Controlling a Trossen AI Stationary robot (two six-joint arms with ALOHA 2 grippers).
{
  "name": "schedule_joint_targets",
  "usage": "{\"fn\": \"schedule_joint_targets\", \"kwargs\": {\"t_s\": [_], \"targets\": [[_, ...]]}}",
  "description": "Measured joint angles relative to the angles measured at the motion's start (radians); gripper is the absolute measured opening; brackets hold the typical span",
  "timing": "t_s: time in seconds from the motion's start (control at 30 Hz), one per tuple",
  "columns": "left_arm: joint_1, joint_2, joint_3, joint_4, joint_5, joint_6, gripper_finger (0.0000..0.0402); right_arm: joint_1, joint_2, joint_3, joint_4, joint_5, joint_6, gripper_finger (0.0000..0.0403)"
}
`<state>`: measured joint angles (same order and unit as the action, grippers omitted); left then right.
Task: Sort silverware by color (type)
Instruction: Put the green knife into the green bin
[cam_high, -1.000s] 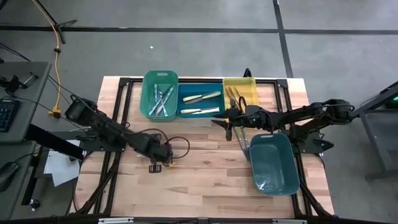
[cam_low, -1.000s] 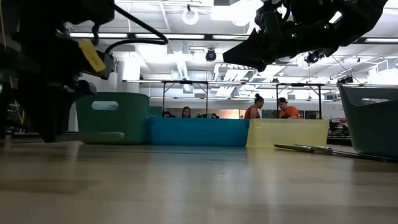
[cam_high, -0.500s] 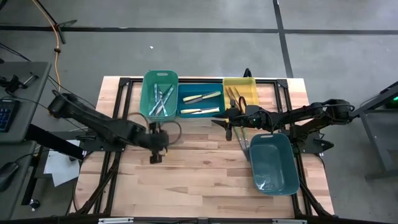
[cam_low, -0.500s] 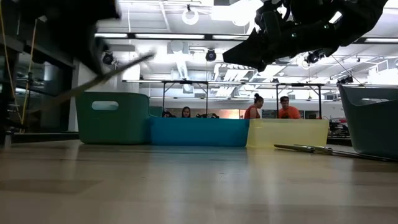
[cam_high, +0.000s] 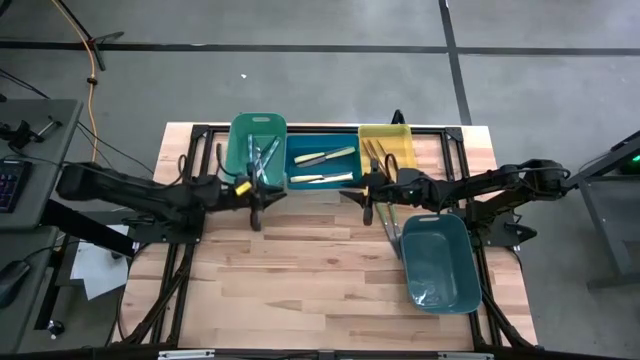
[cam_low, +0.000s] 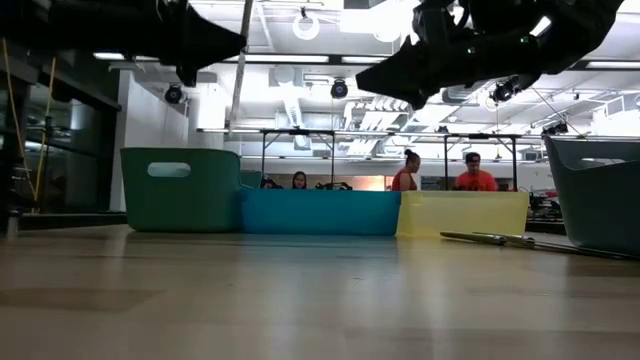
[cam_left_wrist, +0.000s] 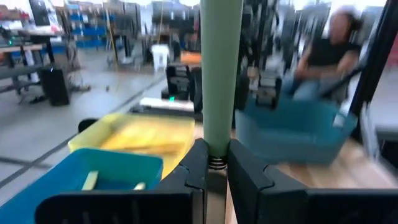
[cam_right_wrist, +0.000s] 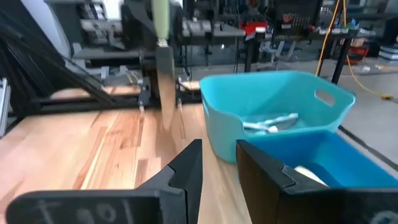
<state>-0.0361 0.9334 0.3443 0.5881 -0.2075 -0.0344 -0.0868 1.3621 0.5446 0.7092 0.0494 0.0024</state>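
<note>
Where the overhead camera looked down, the left gripper (cam_high: 256, 203) sat just in front of the green rectangular plastic bin (cam_high: 257, 150), clamped on a green-handled utensil (cam_high: 257, 190); beyond it that bin held several clear-handled pieces, the blue plastic bin (cam_high: 323, 163) beside it several pale yellow-handled ones (cam_high: 325, 157), and the yellow bin (cam_high: 387, 148) brownish ones. The right gripper (cam_high: 366, 208) hovered near the front of the blue bin, its fingers parted with nothing between them; two utensils (cam_high: 390, 228) lay on the wooden table (cam_high: 300, 270) just beside it, against the large teal tub (cam_high: 439, 262). At table height, the held utensil (cam_low: 243, 45) stood upright above the green bin (cam_low: 181, 189). Through the left wrist camera, both fingers (cam_left_wrist: 193, 163) pinched the pale green handle (cam_left_wrist: 221, 68). Through the right wrist camera, separated fingers (cam_right_wrist: 188, 163) pointed toward the upright utensil (cam_right_wrist: 163, 74).
</note>
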Motion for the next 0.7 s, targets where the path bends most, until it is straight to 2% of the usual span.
{"fn": "schedule_joint_targets", "kwargs": {"t_s": [0.07,0.17,0.7], "targets": [[0.036,0.014,-0.052,0.122,0.042,-0.021,0.0027,0.0,0.0,0.0,0.026,0.0,-0.002,0.0094],[0.064,0.025,-0.093,0.194,0.067,-0.024,0.0027,0.0,0.0,0.0,0.053,0.0,-0.002,0.0094],[0.083,0.048,-0.1,0.2,0.069,-0.005,0.0027,0.012,0.0,0.0,0.078,0.0,-0.003,0.0094]]}}
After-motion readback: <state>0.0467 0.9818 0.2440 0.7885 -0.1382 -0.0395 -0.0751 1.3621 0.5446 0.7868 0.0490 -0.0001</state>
